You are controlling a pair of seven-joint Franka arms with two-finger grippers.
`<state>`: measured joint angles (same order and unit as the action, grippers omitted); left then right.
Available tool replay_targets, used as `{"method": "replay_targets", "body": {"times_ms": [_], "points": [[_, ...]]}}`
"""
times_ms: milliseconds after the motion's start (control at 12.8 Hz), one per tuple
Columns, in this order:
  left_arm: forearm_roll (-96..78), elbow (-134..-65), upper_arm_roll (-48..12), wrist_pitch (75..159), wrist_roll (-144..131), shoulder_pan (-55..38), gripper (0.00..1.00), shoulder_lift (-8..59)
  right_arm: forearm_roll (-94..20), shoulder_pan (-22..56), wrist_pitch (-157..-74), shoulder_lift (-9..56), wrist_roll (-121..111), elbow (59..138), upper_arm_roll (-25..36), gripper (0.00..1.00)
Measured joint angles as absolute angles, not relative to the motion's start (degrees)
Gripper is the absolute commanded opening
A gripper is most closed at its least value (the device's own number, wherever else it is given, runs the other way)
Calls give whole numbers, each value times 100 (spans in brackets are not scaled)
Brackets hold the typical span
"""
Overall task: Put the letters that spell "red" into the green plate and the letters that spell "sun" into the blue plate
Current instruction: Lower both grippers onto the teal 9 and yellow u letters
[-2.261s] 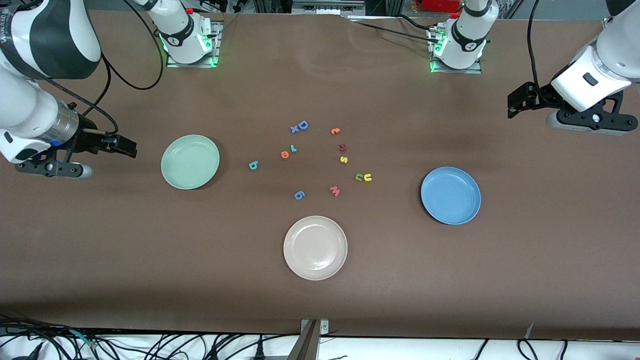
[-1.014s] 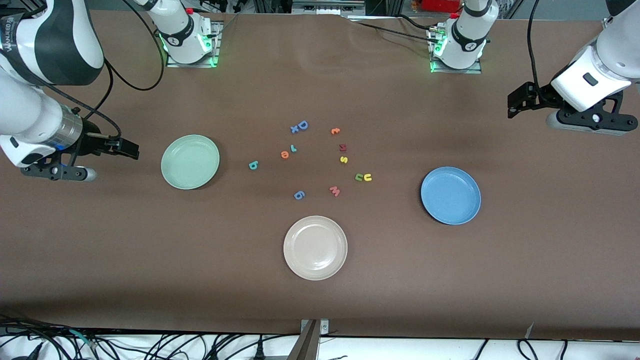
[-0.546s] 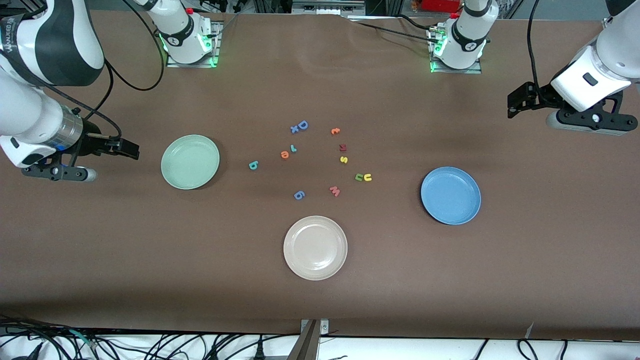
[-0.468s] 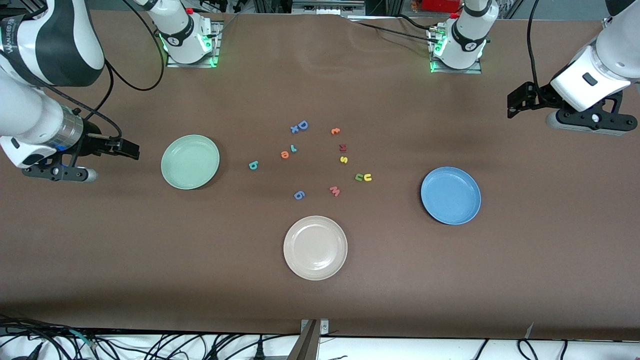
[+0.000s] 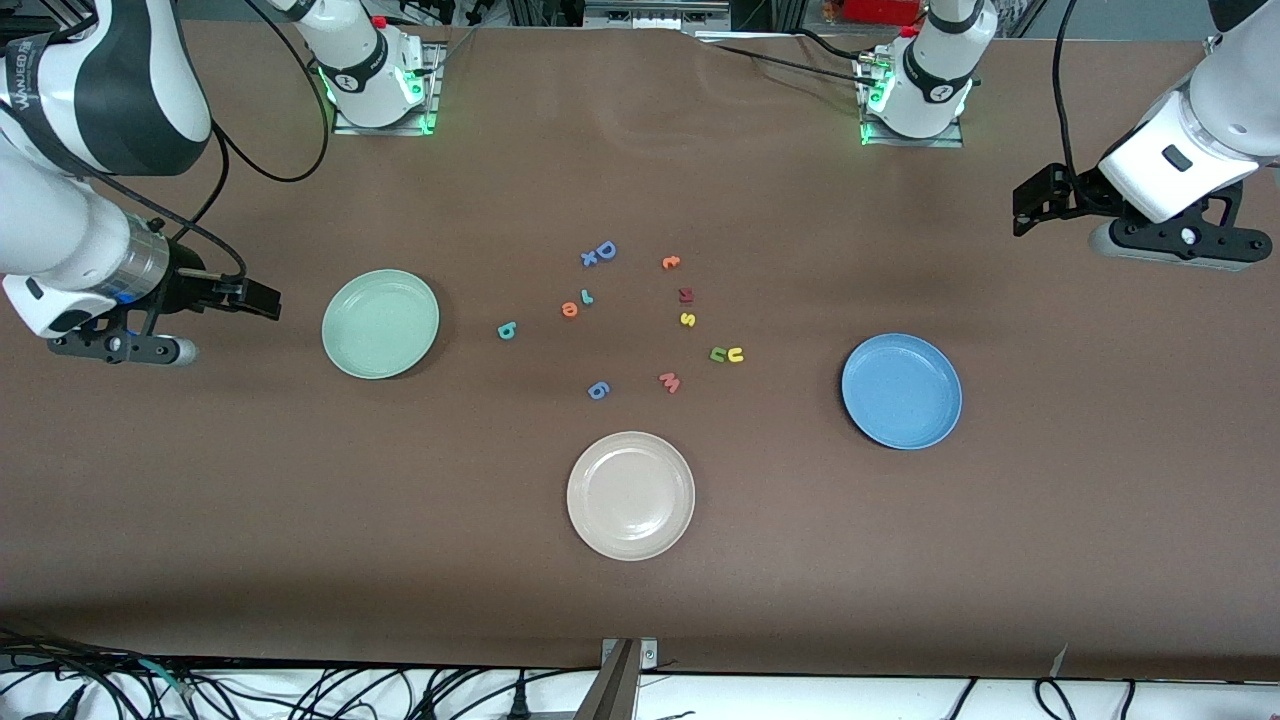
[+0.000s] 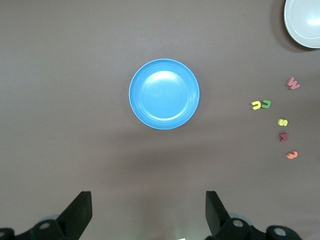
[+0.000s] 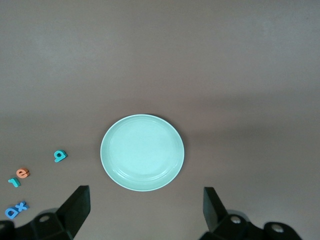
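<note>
Both tools hang spread and empty, the right tool beside the round mint-green plate, the left tool near the round blue plate.

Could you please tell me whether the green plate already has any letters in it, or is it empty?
Empty. The green plate shows only its bare mint surface in the front and right wrist views, and the teal d lies on the table beside it.

Setting: robotics laboratory test bench.
Worktop: wide surface under a plain brown cover.
Fixtures: two white robot arm bases bolted on metal plates at its edge, green status lights glowing.
Cabling: loose black cables bundled along the worktop's front edge.
Props: small coloured foam letters, three plain round plates.
</note>
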<state>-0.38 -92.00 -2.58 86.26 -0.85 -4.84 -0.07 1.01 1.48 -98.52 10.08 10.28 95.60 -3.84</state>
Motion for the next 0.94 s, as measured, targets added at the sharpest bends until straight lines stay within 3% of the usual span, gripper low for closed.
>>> {"method": "replay_targets", "body": {"times_ms": [468, 936], "points": [[-38, -9200, -257, 8444, -85, -483, 100, 4, 80, 609, -9909, 1306, 1510, 9563, -445, 99], [-491, -9201, -256, 8090, -81, -482, 100, 209, 31, 1608, -10625, 1856, 3286, 9607, -473, 99]]}}
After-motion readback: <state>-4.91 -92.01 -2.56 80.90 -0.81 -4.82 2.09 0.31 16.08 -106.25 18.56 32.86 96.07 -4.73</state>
